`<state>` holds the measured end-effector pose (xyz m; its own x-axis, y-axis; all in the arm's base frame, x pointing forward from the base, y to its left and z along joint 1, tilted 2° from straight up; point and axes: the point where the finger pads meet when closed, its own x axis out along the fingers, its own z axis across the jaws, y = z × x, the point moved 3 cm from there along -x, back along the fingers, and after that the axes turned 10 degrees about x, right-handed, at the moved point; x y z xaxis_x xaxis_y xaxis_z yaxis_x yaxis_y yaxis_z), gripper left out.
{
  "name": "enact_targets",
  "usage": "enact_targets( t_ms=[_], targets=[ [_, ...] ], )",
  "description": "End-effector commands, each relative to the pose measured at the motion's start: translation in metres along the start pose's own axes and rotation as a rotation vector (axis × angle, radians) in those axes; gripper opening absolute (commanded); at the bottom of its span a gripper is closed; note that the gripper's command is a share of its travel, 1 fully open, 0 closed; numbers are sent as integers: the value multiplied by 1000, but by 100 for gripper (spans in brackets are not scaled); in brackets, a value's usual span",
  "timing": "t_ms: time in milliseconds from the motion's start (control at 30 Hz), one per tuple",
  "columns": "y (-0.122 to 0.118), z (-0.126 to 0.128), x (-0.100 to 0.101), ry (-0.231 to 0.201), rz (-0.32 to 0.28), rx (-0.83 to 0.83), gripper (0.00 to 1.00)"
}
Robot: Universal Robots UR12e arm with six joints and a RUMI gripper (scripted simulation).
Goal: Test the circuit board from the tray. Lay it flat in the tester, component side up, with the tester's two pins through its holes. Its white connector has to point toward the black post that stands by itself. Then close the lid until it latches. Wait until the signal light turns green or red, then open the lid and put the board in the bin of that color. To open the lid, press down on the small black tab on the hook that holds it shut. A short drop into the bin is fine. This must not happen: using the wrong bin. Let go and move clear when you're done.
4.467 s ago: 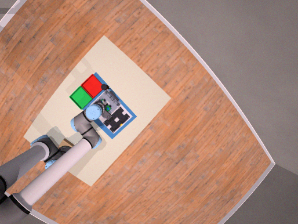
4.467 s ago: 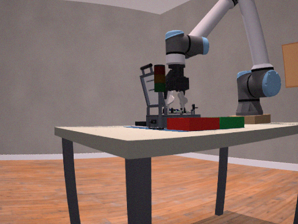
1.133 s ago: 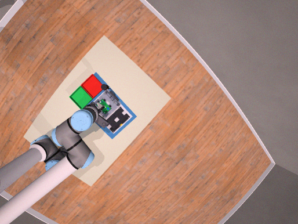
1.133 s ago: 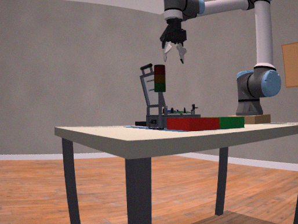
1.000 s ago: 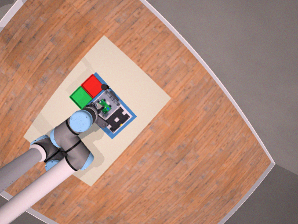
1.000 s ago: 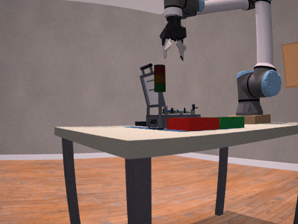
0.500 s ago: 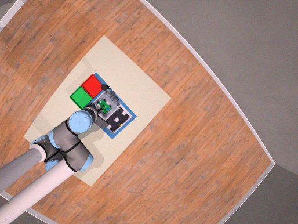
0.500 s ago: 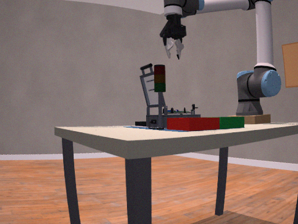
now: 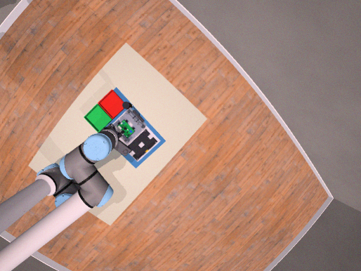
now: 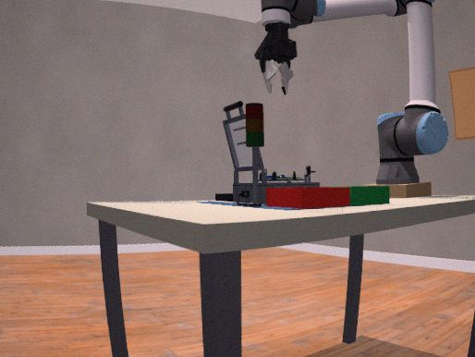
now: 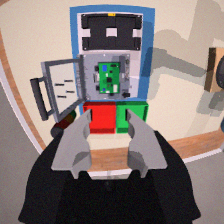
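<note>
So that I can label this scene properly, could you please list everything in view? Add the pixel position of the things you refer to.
Circuit board point(image 9: 126, 128) point(image 11: 108, 78): one, green, in the tester
Tester point(image 10: 249, 189) point(image 11: 90, 65): one, grey, lid up
Black tray point(image 9: 149, 139) point(image 11: 95, 41): one, beside the tester
Red bin point(image 9: 112, 104) point(image 10: 300, 198) point(image 11: 100, 120): one, beside the green bin
Green bin point(image 9: 97, 118) point(image 10: 370, 195): one
Signal light point(image 10: 254, 125) point(image 11: 63, 123): one, red-amber-green, by the tester
Table point(image 9: 168, 105) point(image 10: 176, 217): one, cream top
Arm point(image 9: 49, 225) point(image 10: 420, 55): one, grey-white-blue
Gripper point(image 10: 277, 91) point(image 11: 108, 109): one, black and grey, above the table

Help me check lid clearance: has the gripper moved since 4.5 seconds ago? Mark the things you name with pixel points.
Yes, upward: in the exterior view, the gripper's point(image 10: 277, 92) point(image 11: 109, 115) fingertips were below the signal light's point(image 9: 126, 104) point(image 10: 254, 125) point(image 11: 63, 123) lamps; now they're above its top.
</note>
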<state>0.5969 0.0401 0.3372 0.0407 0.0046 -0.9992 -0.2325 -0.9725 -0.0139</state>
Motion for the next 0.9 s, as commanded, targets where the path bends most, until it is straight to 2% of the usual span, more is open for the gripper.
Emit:
enact_targets(
  t_ms=[0, 433, 633, 700, 867],
  targets=[
    [0, 0, -1, 2, 0, 0, 30],
    [-2, -7, -1, 2, 0, 0, 30],
    [-9, -39, -1, 2, 0, 0, 30],
    [-9, -39, -1, 2, 0, 0, 30],
    [-18, -80, -1, 2, 0, 0, 30]
  ],
)
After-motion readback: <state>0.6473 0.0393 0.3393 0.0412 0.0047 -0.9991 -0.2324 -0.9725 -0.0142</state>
